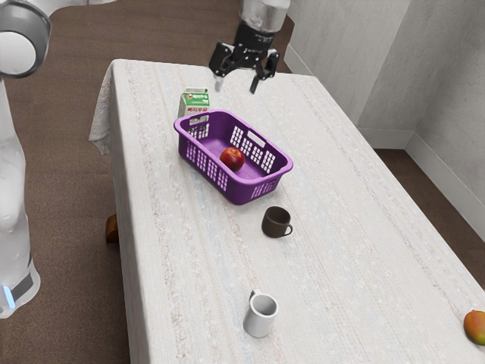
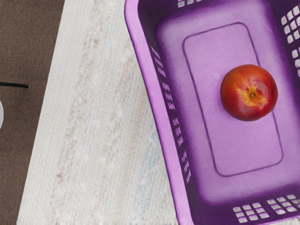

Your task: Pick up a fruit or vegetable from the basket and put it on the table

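My gripper (image 1: pixel 236 87) hangs open above the far part of the table, higher than the basket and beyond its far end in the exterior view, with nothing between its fingers. The purple basket (image 1: pixel 236 180) stands on the table, and a red peach-like fruit (image 1: pixel 232 158) lies on its floor. In the wrist view the same fruit (image 2: pixel 249 93), red with a yellow patch around its stem hollow, rests inside the basket (image 2: pixel 234 140), apart from the walls. A reddish-green mango-like fruit (image 1: pixel 477 327) lies on the table at the exterior view's lower right.
A green and white carton (image 1: pixel 195 104) stands close to the basket's far left corner in the exterior view. A dark brown mug (image 1: pixel 276 221) is near the basket's near end, and a white mug (image 1: pixel 260 315) stands nearer the camera. White cloth covers the table (image 1: pixel 364 250).
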Available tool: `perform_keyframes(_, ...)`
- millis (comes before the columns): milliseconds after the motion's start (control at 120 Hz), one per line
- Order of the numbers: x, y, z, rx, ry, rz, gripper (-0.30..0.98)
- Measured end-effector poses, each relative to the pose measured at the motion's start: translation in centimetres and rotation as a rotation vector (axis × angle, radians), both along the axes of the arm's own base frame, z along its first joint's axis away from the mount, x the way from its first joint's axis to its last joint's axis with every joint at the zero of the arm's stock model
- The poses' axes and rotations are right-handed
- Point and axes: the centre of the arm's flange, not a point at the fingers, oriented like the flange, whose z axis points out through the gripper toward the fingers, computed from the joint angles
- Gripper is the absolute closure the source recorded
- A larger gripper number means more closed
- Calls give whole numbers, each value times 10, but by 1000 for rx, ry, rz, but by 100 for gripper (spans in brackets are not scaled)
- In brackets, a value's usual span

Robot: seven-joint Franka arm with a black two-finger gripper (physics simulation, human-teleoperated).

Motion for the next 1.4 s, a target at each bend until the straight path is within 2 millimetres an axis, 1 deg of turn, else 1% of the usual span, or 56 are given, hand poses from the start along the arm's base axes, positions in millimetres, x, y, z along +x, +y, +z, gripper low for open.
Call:
perform_keyframes(100,0,2,3,5,-12,103,0)
perform_keyframes(142,0,-2,4,6,-16,126,0)
perform_keyframes(183,0,-14,5,6,-18,130,0)
perform_keyframes(258,0,-44,7,11,-23,114,0)
perform_keyframes(325,-2,-77,8,24,-29,45,0)
perform_keyframes(358,-4,-89,11,27,-35,-5,0)
perform_keyframes(400,-4,-90,13,29,-41,-70,0)
perform_keyframes(483,7,-86,19,29,-58,-207,0)
perform_keyframes(542,23,-77,14,26,-60,-318,0)
perform_keyframes(600,33,-65,20,26,-89,-440,0)
perform_keyframes(650,42,-53,20,27,-98,-547,0)
perform_keyframes(683,49,-45,19,29,-103,-615,0)
perform_keyframes(708,59,-38,13,31,-102,-665,0)
perform_keyframes(750,72,-20,4,33,-103,-739,0)
perform_keyframes(792,79,5,-2,40,-107,-798,0)
perform_keyframes(850,79,38,-5,51,-114,-874,0)
perform_keyframes(883,76,48,-7,51,-113,-927,0)
perform_keyframes(900,76,52,-12,47,-106,-956,0)
perform_keyframes(942,76,58,-22,40,-94,-1028,0)
perform_keyframes(983,77,59,-30,34,-88,-1103,0)
perform_keyframes(1050,82,61,-52,17,-70,-1214,0)
perform_keyframes(1142,89,77,-84,-2,-54,-1326,0)
perform_keyframes(1175,89,84,-92,-5,-53,-1359,0)
perform_keyframes(1250,89,94,-100,0,-63,-1432,0)
perform_keyframes(1333,76,92,-105,-14,-86,-1513,0)
perform_keyframes(1400,72,90,-104,-9,-102,-1567,0)
